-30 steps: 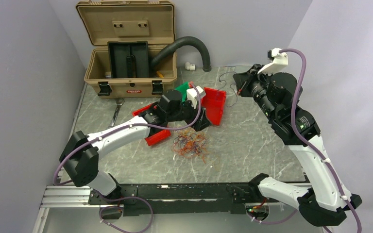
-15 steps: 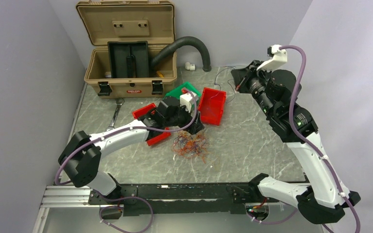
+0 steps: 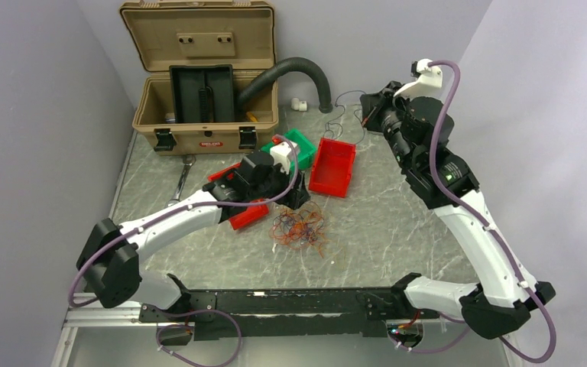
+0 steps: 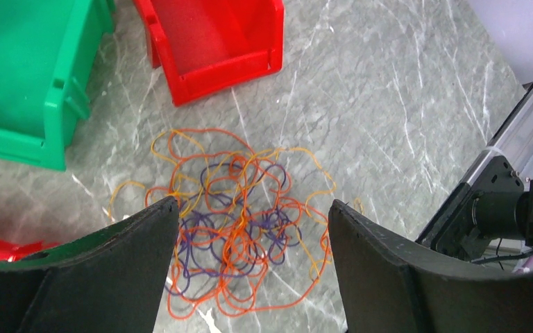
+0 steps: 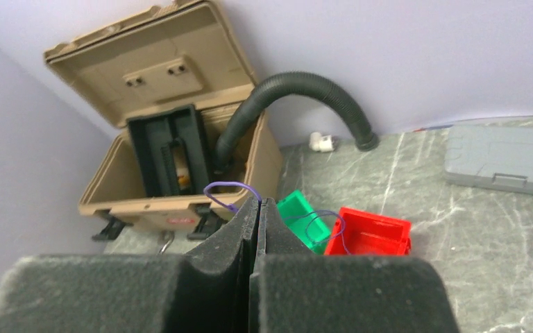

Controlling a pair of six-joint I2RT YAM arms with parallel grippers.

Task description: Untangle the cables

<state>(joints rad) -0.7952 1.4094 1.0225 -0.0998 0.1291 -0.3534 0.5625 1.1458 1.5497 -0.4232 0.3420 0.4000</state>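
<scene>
The cables [image 3: 300, 228] lie as a loose tangle of orange, yellow and purple strands on the marble table. My left gripper [image 3: 298, 200] hangs well above its far edge, open; in the left wrist view the tangle [image 4: 236, 229] lies between and below the spread fingers of the left gripper [image 4: 253, 205]. My right gripper [image 3: 368, 116] is raised at the back right, shut on a single purple cable [image 3: 344, 103] that dangles in thin loops. In the right wrist view the right gripper [image 5: 259, 202] pinches that purple strand [image 5: 226, 189], loops showing on both sides.
An open tan toolbox [image 3: 199, 76] with a black corrugated hose [image 3: 298, 70] stands at the back. A green bin [image 3: 301, 144], a red bin [image 3: 332, 166] and another red bin [image 3: 248, 215] sit near the tangle. A wrench [image 3: 182, 180] lies left. A grey case [image 5: 503, 159] lies far right.
My right gripper has swung slightly back with the purple strand. My left arm has shifted left and its gripper now hangs closer over the tangle, uncovering the green and red bins.
</scene>
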